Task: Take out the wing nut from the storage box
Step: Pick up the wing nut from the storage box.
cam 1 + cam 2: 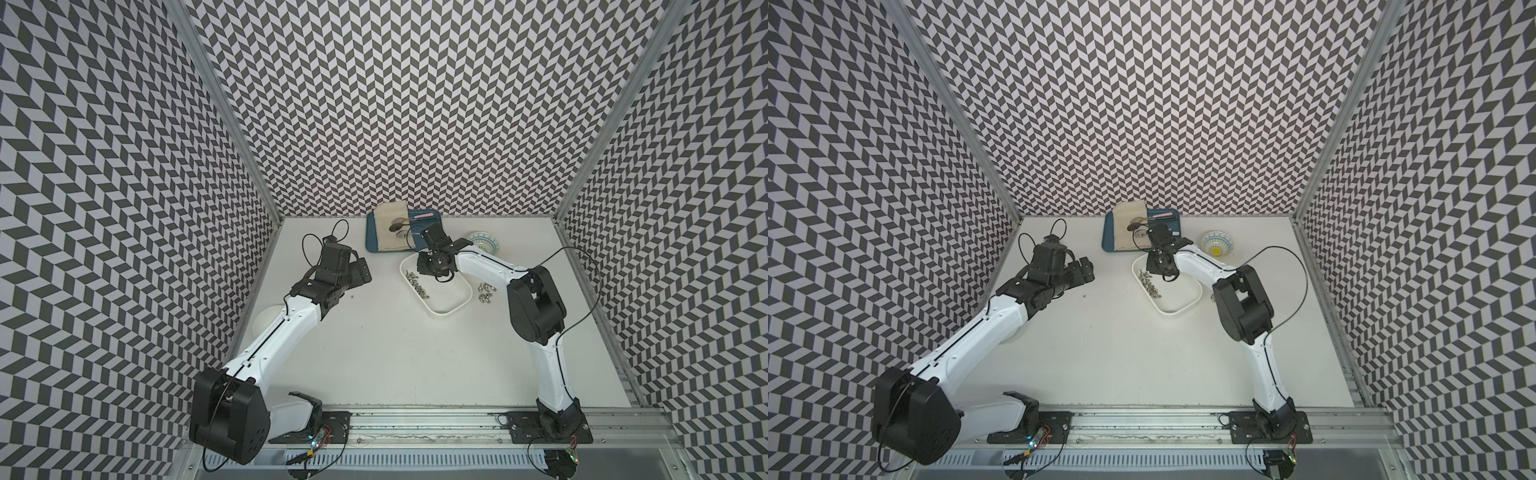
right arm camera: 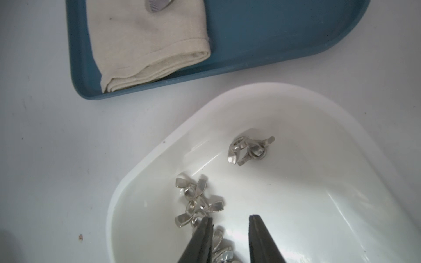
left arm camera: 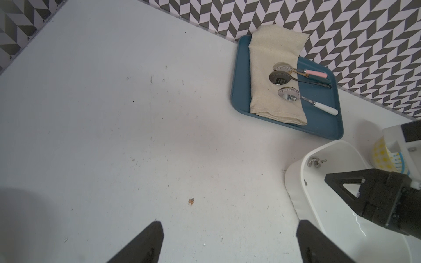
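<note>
My left claw hangs open over the table. The nuts lie along the box wall. My right claw, open and empty, should straddle one wing, then close slowly.

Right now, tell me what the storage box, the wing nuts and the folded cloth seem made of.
Storage box: likely plastic, glossy white, with soft highlights on its walls.
Wing nuts: metal, bright silver, shiny facets; which metal is unclear.
Folded cloth: woven fabric, matte beige, stitched hem.
</note>
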You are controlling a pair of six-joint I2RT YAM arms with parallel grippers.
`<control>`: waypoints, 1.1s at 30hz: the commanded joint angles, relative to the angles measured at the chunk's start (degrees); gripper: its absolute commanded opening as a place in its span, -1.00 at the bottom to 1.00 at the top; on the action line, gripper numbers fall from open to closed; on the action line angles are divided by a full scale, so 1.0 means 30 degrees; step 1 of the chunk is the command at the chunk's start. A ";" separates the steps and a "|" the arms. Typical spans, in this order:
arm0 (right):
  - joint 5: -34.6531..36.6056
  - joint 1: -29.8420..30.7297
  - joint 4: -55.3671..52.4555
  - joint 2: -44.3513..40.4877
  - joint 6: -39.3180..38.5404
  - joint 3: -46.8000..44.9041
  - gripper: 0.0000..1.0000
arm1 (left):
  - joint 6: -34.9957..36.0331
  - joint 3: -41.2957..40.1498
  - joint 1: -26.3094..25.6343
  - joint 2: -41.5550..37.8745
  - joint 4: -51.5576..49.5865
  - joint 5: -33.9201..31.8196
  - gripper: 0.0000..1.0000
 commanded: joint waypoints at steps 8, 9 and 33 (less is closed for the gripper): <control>0.0782 -0.0752 0.1517 0.1081 0.1728 0.0678 -0.36 | 0.0044 -0.0303 -0.0074 -0.0696 -0.0400 -0.0457 0.91; 0.0796 -0.0782 0.1579 0.1159 0.1770 0.0732 -0.35 | 0.0044 -0.0292 -0.0074 -0.0696 -0.0400 -0.0482 0.91; 0.1250 -0.0966 0.1542 0.2786 0.2514 0.2146 -0.53 | 0.0076 -0.0045 -0.0074 -0.0700 -0.0691 -0.0805 0.91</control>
